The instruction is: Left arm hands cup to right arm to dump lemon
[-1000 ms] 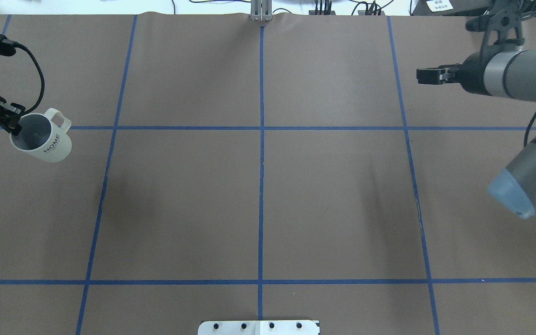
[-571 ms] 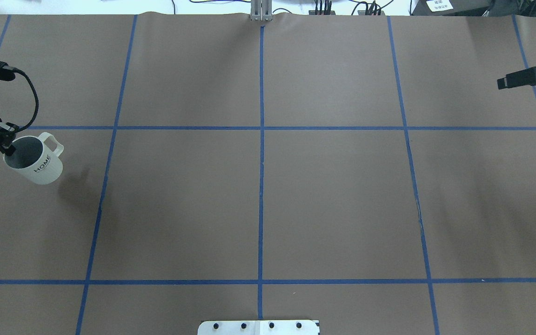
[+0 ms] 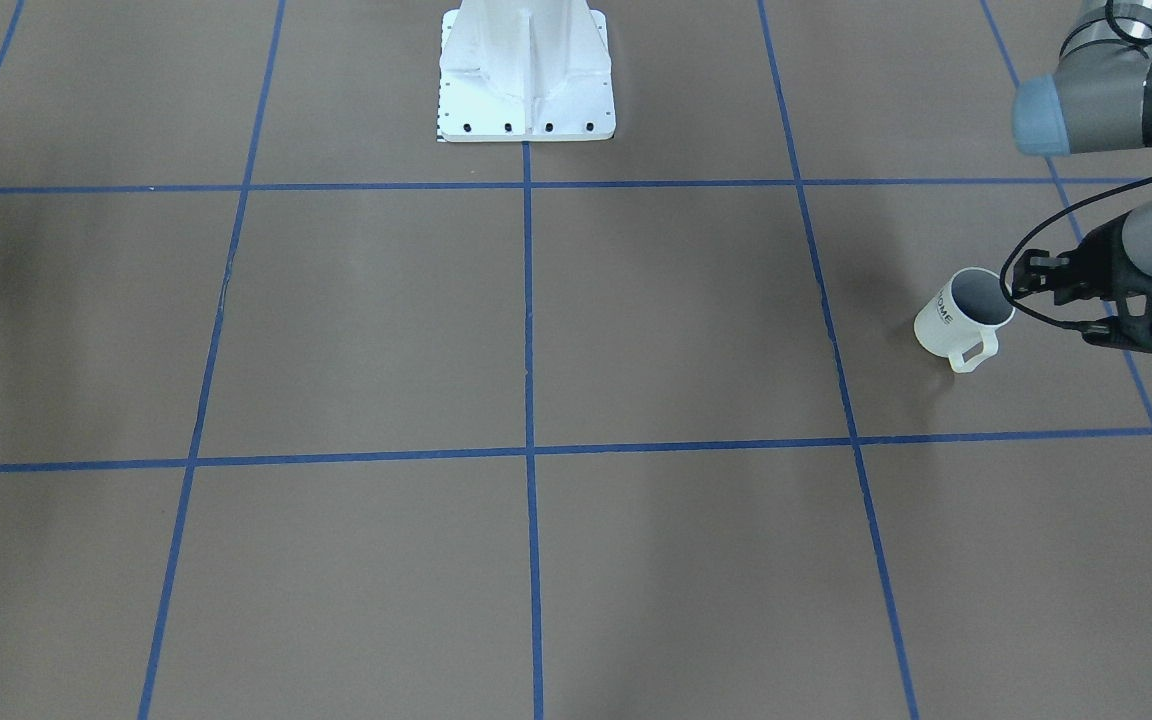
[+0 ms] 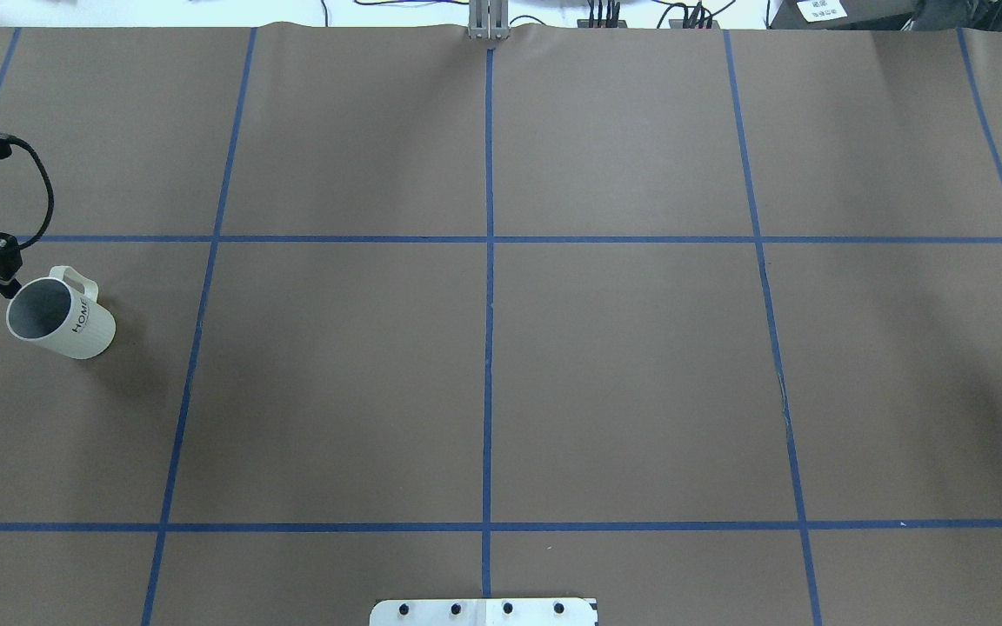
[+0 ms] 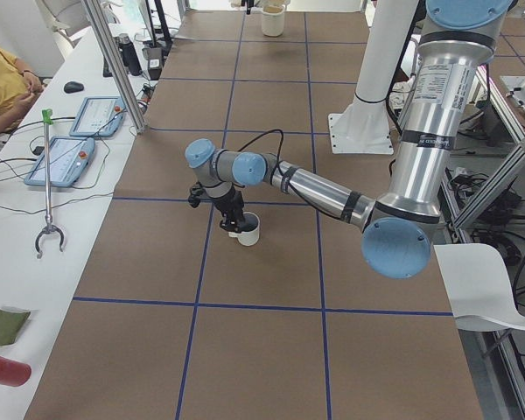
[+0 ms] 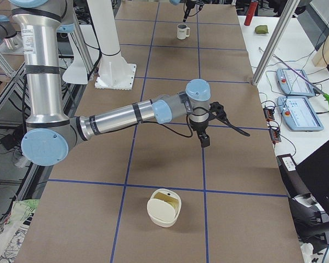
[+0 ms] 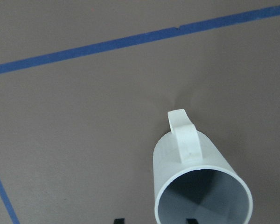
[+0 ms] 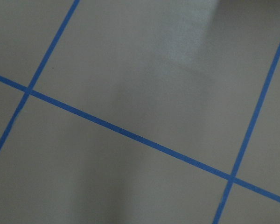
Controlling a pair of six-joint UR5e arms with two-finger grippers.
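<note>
— Where is the cup (image 4: 60,317) to be found?

— It appears to be set mouth up on the desk (image 4: 623,391). It is in the left half, about midway between the robot's edge and the operators' edge, and well apart from any corner. Its handle is turned toward the operators' edge, and "HOME" can be read on its side. The inside is shown grey.

— And how is the left claw (image 4: 7,283) held?

— It is spread at the cup's rim. In the wrist view one fingertip (image 7: 192,220) is seen inside the mouth and the other outside, with the wall between them and touched by neither (so nothing is clamped).

— Can the right claw (image 6: 204,141) be made out?

— It is pointed down above the desk near the right end, carried on the outstretched right arm (image 6: 126,116). Whether it is spread or closed cannot be told.
</note>
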